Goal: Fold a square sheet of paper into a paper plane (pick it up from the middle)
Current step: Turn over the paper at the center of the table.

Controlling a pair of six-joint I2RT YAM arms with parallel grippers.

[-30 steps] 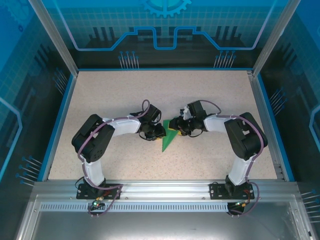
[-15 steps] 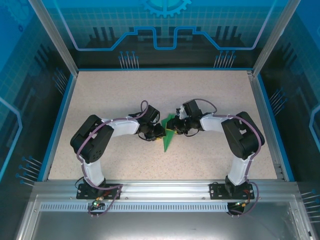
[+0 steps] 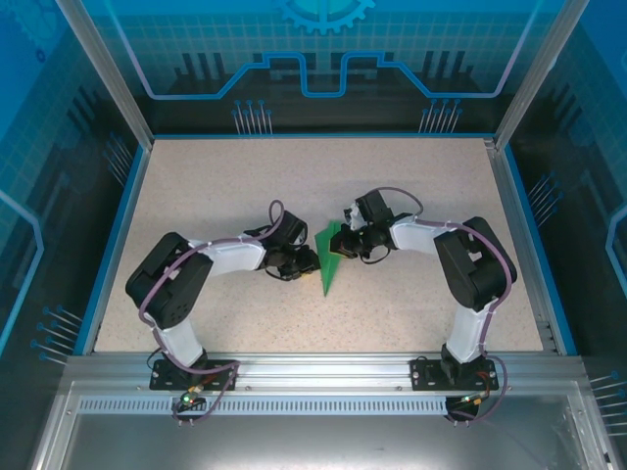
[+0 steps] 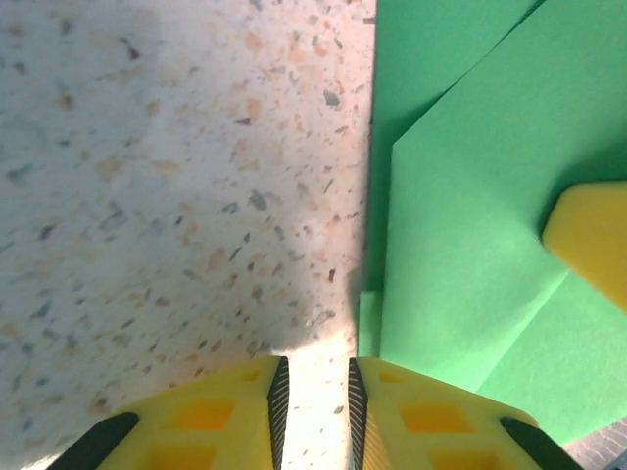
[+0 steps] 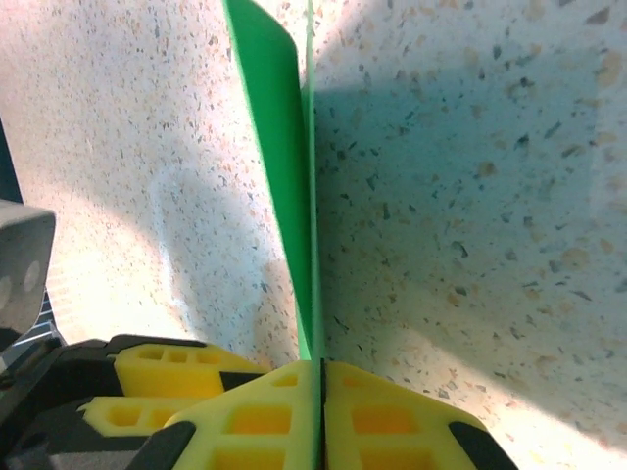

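mid-frame from above: right gripper (image 5: 321,377) pinched shut on paper (image 3: 329,269); left gripper (image 4: 313,392) barely parted, empty, just beside it. could tear or slip if tugged.

No text, label, brand name, number or sign is legible on any surface in the camera views. One graphic mark is a blue gear emblem (image 3: 324,12) at the top centre of the back wall panel (image 3: 196,59). A blue circuit-style line pattern (image 3: 323,86) runs on the back wall panel below the gear emblem. Neither graphic carries any characters.
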